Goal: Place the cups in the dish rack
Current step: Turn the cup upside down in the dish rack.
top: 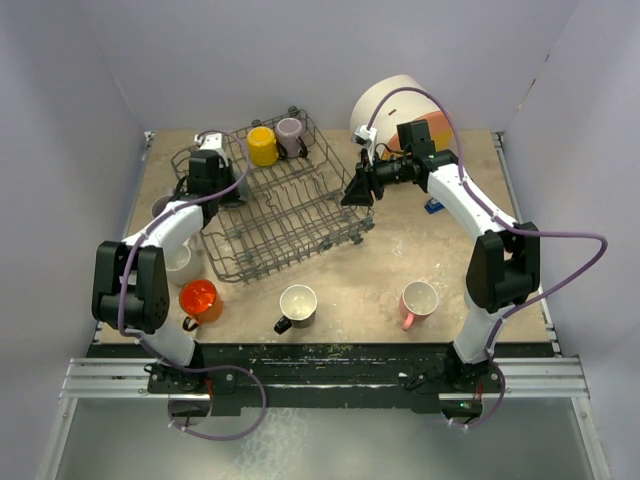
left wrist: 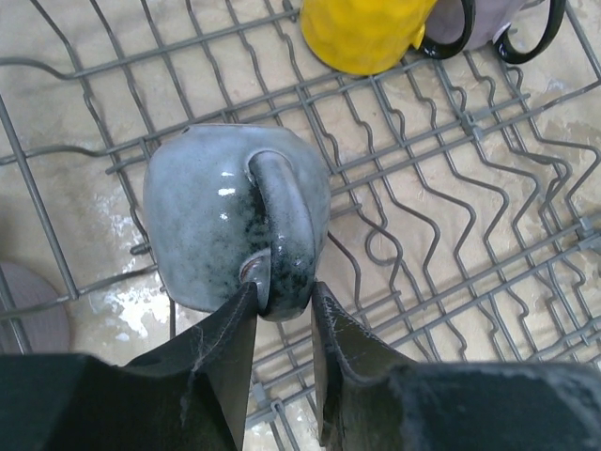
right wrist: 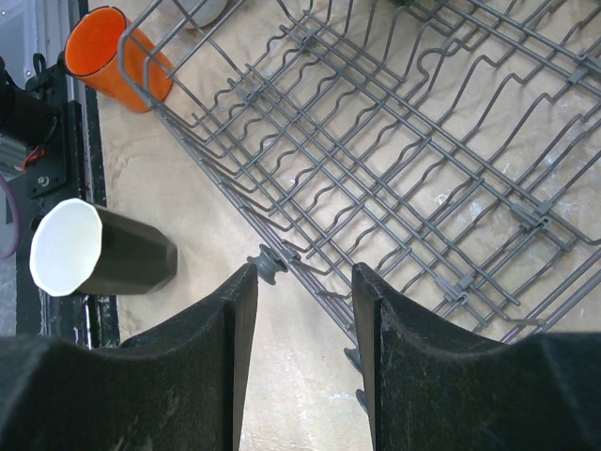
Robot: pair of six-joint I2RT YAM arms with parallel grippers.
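Where my left tool [left wrist: 282, 293] reaches into the dish rack [top: 300, 215], a blue-grey mug [left wrist: 221, 216] lies on the wires at the tool's 12 o'clock, with its handle facing my wrist camera. The lower end of that handle sits between the two fingers, and the left finger touches it. I cannot tell whether the jaws are pressing on it or have let go (the gap looks barely wider than the handle). From above, this spot is at the rack's 9 o'clock side.

A yellow mug [top: 262, 145] and a mauve mug [top: 290, 132] stand side by side in the rack's 12 o'clock corner, well apart from my left tool.

My right tool [right wrist: 305, 272] hangs at the rack's 3 o'clock edge. Its jaws are spread and grasp nothing, and the rim wire runs beneath the gap.

Outside the rack, on the surface [top: 370, 280], an orange mug [top: 198, 298] sits at about 7 o'clock, a dark mug [top: 297, 303] with a white inside at 6 o'clock, and a pink mug [top: 418, 300] at 4 o'clock. A white cylinder [top: 390, 105] lies between 1 and 2 o'clock, behind my right arm.
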